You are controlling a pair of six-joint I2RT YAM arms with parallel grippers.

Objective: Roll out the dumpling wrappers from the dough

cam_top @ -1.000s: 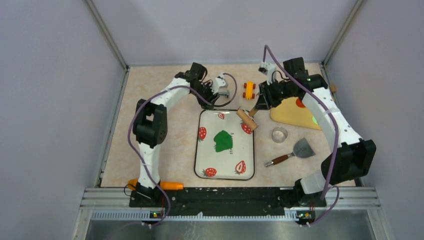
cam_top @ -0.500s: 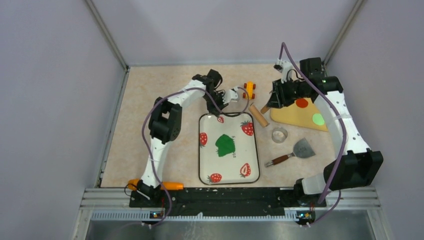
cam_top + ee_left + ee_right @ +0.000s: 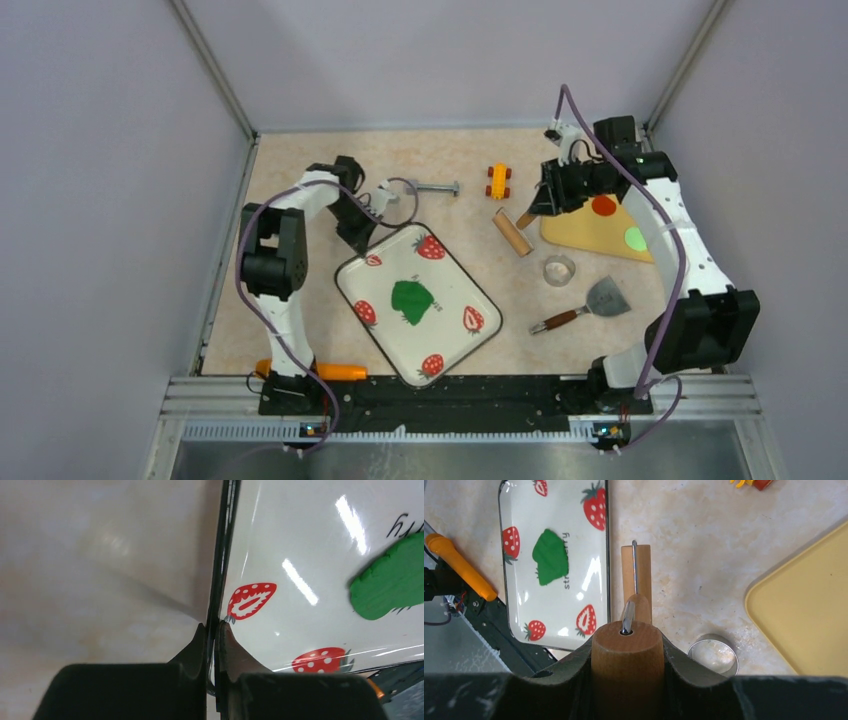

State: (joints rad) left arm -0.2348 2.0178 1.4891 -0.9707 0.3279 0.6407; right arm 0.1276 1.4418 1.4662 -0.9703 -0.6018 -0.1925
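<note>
Beige table: L gripper pinched shut on tray rim, tray's 10 o'clock; dough mid-tray. R gripper clamped pin handle.

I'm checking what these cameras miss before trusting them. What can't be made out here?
- Dough: left wrist view, cut off by the right edge.
- Round cutter: right wrist view, near side hidden behind the right gripper holding the rolling pin.
- Printed word on the tray: right wrist view, partly under the dough; top view, too small.
- Left gripper pinching the tray rim: top view, fingertips in sight but too small to show the grip clearly.
</note>
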